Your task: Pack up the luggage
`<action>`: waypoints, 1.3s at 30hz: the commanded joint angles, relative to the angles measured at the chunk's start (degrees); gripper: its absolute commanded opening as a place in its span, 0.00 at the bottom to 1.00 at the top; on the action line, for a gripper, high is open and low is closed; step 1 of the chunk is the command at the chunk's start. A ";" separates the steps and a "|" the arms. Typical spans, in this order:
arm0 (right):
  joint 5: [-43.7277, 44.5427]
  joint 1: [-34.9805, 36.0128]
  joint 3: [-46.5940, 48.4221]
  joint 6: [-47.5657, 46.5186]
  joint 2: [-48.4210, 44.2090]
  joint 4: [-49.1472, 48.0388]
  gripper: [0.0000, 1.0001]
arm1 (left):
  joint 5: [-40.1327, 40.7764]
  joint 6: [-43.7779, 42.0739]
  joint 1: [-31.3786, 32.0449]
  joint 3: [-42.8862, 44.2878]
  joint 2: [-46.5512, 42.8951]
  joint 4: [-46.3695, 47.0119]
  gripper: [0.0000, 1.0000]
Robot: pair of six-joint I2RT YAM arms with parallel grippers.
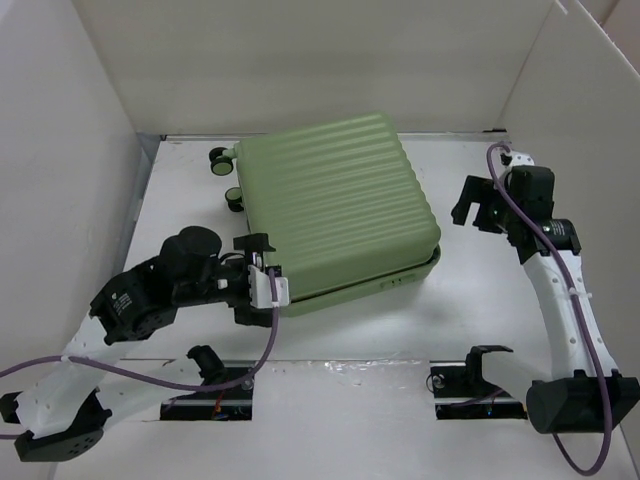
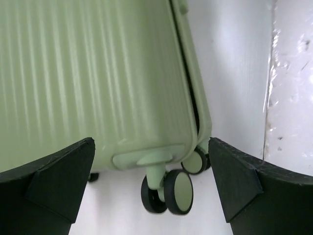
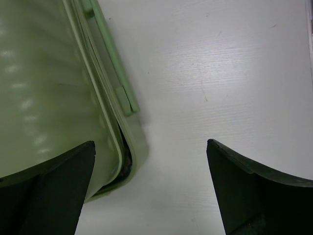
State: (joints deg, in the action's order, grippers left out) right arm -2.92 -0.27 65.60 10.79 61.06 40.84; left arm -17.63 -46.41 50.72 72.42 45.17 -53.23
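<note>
The luggage (image 1: 335, 210), a light-green ribbed hard-shell suitcase, lies flat in the middle of the white table with its black wheels (image 1: 235, 197) at its left side. Its lid is down, and a thin dark gap shows along the seam (image 3: 122, 152) at one corner. My left gripper (image 1: 258, 262) is open at the suitcase's near-left corner. In the left wrist view the ribbed shell (image 2: 88, 73) and a twin wheel (image 2: 168, 191) sit between the fingers (image 2: 54, 181), untouched. My right gripper (image 1: 478, 208) hangs open just right of the suitcase, above bare table beside the corner (image 3: 49, 98).
White walls (image 1: 60, 150) close in the table on the left, back and right. A pale green side handle (image 3: 115, 63) runs along the suitcase's edge. Two black brackets (image 1: 205, 360) (image 1: 480, 360) stand over slots by the near edge. Purple cables trail from both arms.
</note>
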 commanded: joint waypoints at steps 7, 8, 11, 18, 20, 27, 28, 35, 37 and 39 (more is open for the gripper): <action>0.89 0.54 4.72 -7.01 3.28 12.42 0.99 | 16.21 2.11 -1.41 -7.03 1.50 -9.09 1.00; 0.90 0.54 4.71 -7.01 2.76 12.42 0.99 | 19.01 3.51 -1.41 -7.03 2.11 -8.39 1.00; 1.42 0.54 2.34 -7.01 2.14 13.47 0.99 | 24.89 5.89 -1.41 -7.03 2.82 -6.10 1.00; 1.52 0.54 -6.53 -7.71 1.43 11.90 0.99 | 32.92 9.76 -2.28 -12.75 4.75 -2.49 1.00; 0.98 0.54 -10.21 -7.71 1.43 8.58 0.99 | 32.39 9.76 -2.82 -14.76 6.15 -2.49 1.00; -6.30 3.78 -12.68 -2.72 4.25 -1.34 0.99 | 32.58 9.76 -4.22 -19.25 10.72 -0.64 0.86; -7.09 4.40 -13.65 -1.83 5.72 -3.20 0.99 | 31.96 9.76 -5.10 -18.64 11.43 -0.12 0.69; -10.62 5.02 -16.22 2.13 13.97 -16.82 0.99 | 23.97 10.46 -5.72 -13.81 19.68 -1.69 0.00; -10.62 5.02 -10.71 1.44 17.50 -18.42 0.99 | 21.06 13.52 -3.45 -9.35 22.76 -3.53 0.00; -10.62 5.02 -4.55 -0.14 24.43 -18.43 0.99 | 19.74 15.38 3.22 -5.56 28.55 -4.07 0.00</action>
State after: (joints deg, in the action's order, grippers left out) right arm -6.35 2.02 57.34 8.75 75.61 35.03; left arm 10.28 -31.29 47.09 62.46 65.84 -58.43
